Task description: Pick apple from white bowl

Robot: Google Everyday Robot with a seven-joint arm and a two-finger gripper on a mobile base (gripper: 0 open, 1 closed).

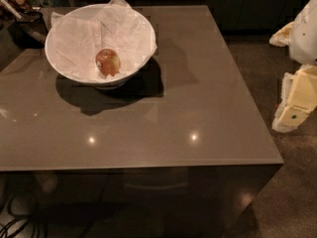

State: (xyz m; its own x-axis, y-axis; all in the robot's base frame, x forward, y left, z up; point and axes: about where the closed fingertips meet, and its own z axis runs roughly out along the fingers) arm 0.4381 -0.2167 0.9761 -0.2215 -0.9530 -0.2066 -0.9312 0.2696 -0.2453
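Note:
A small red apple [108, 62] with a yellow-green patch lies inside the large white bowl [59, 58], near its front side, on crumpled white paper. The bowl stands at the far left of the brown table [188, 108]. My gripper [295, 100], pale cream in colour, hangs at the right edge of the view, beyond the table's right edge and over the floor. It is far from the bowl and holds nothing that I can see.
Dark cluttered objects [22, 14] sit at the table's far left corner behind the bowl. The table's front edge [148, 165] and right edge [252, 98] drop to a dark floor. Cables [15, 224] lie at the bottom left.

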